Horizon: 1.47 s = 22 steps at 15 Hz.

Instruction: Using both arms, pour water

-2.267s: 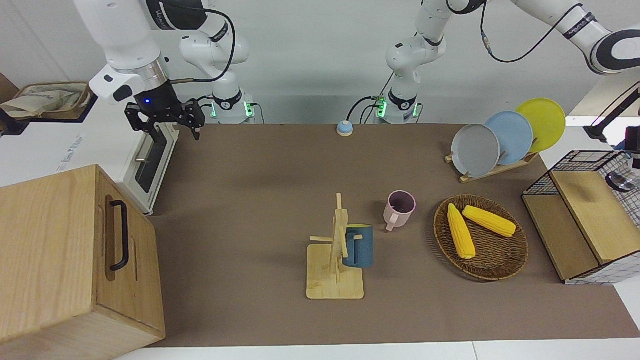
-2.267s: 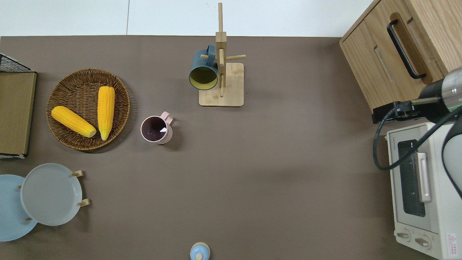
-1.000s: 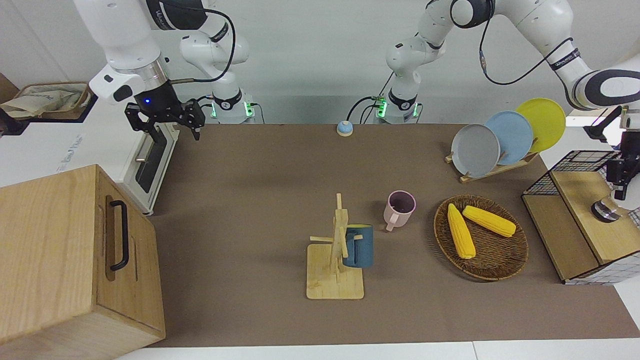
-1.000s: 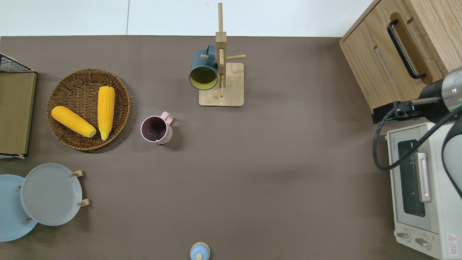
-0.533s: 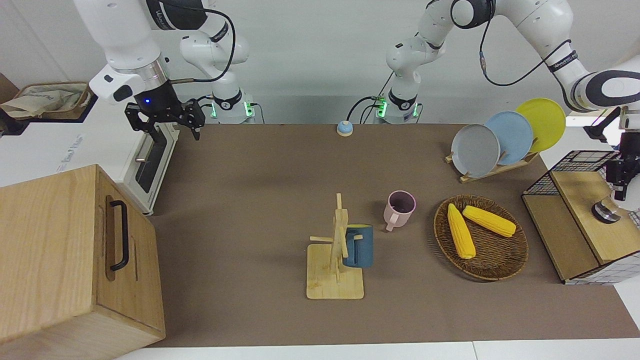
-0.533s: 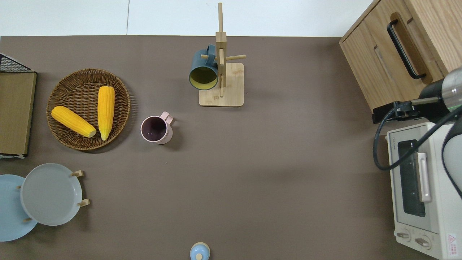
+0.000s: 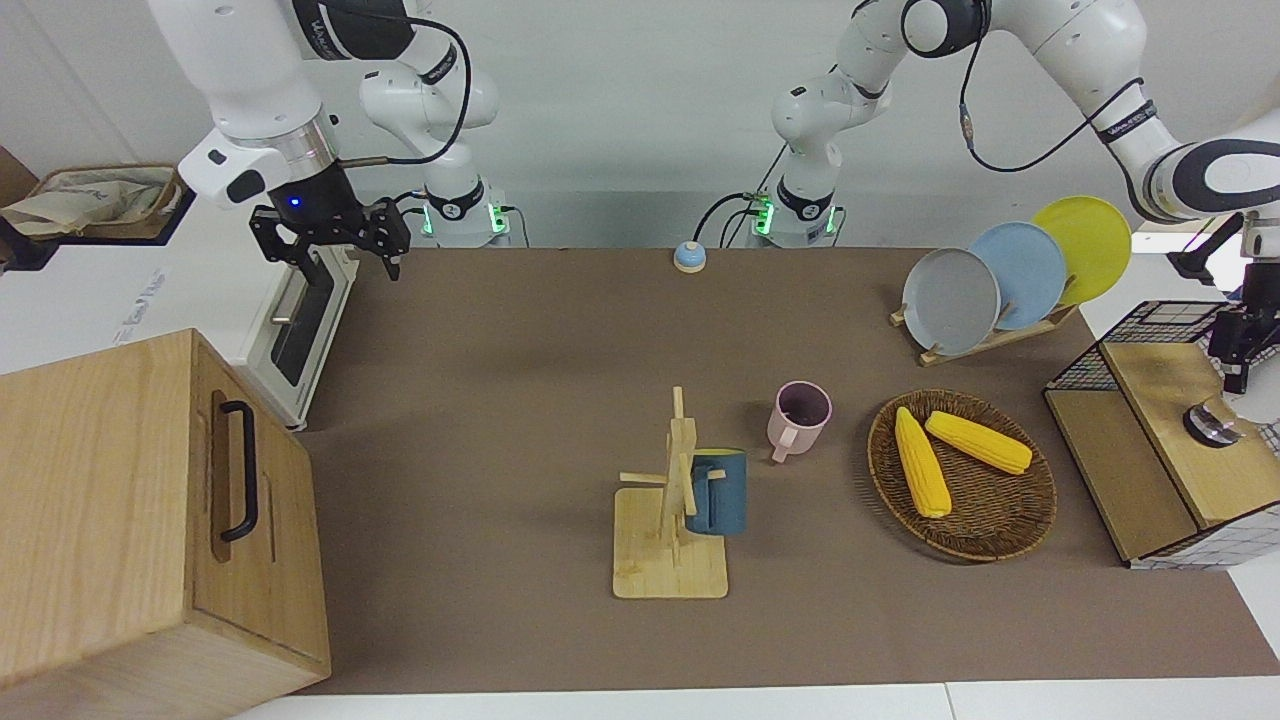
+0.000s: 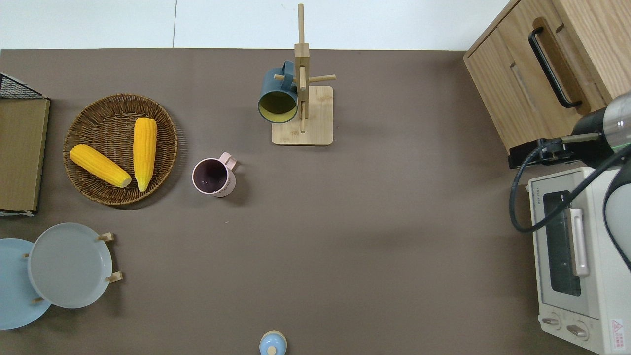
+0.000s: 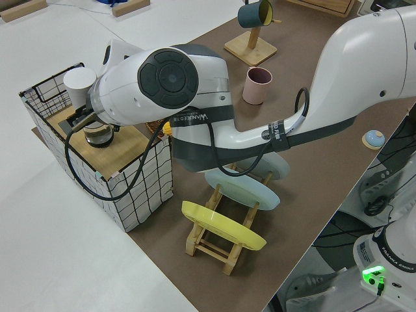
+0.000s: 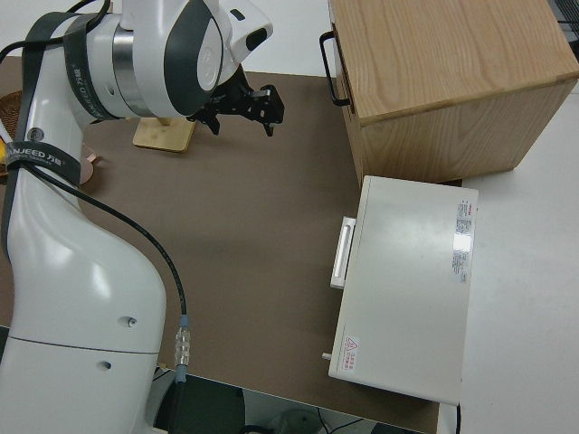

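— Left arm (image 7: 1085, 45): report position.
— It reaches out to its own end of the table. The left gripper (image 7: 1237, 365) hangs over the wooden lid (image 7: 1165, 410) of a wire basket (image 9: 140, 185), right at a glass pot (image 7: 1208, 422) that stands on the lid. A white cylinder (image 9: 79, 83) forms the upper part of the pot.
— Finger state?
— For the left gripper I cannot tell: the wrist hides the fingers, and whether they touch the pot is not visible. The right arm (image 7: 235, 70) is parked; the right gripper (image 7: 333, 243) has its fingers spread apart and holds nothing.
— Cups on the table?
— A pink mug (image 7: 800, 412) stands upright on the brown mat (image 7: 500, 400), beside a wicker tray (image 7: 1000, 545) that holds two corn cobs (image 7: 922, 462). A blue mug (image 7: 716, 492) hangs by its handle on a wooden mug tree (image 7: 672, 560), farther from the robots than the pink mug and apart from it.
— Other items?
— Three plates (image 7: 950, 300) stand in a rack near the left arm's end. A toaster oven (image 8: 572, 256) and a wooden cabinet (image 7: 130, 520) sit at the right arm's end.
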Motion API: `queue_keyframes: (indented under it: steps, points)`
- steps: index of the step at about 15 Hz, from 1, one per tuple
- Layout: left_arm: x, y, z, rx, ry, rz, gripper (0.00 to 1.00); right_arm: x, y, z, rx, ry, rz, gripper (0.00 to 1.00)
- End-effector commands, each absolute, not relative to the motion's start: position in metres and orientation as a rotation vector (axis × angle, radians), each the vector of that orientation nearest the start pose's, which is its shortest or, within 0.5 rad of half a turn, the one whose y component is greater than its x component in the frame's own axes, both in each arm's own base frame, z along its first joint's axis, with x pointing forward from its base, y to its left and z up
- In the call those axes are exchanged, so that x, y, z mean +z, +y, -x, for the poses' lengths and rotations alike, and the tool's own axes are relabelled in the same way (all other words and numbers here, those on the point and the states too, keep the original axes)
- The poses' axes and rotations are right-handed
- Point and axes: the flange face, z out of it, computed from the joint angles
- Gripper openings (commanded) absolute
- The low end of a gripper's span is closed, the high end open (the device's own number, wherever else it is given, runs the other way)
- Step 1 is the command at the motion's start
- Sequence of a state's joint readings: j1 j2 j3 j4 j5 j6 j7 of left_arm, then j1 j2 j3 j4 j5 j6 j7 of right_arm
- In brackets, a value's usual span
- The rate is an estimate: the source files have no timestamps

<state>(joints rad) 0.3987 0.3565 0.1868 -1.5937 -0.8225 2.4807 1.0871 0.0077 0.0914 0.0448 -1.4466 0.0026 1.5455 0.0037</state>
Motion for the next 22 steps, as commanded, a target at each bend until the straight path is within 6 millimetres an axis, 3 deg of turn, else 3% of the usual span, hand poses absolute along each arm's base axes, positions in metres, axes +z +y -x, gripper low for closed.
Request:
queue_keyframes:
  steps: [1,8,11,14,16,22]
  points:
    - [0.504,0.372,-0.595,-1.075,-0.050,2.945,1.00,0.634,0.030,-0.578,-0.014,-0.099,3.124,0.985]
    - [0.534,0.364,-0.588,-0.754,-0.068,3.076,1.00,0.634,0.030,-0.578,-0.014,-0.099,3.124,0.985]
    - [0.558,0.354,-0.583,-0.589,-0.075,3.101,1.00,0.634,0.030,-0.578,-0.014,-0.099,3.124,0.983]
    - [0.580,0.332,-0.578,-0.498,-0.087,3.083,1.00,0.634,0.030,-0.578,-0.014,-0.099,3.124,0.985]
    - [0.591,0.306,-0.580,-0.440,-0.072,3.082,1.00,0.634,0.030,-0.578,-0.014,-0.099,3.124,0.985]
    - [0.598,0.228,-0.579,-0.175,-0.073,3.172,1.00,0.634,0.030,-0.578,-0.014,-0.099,3.124,0.985]
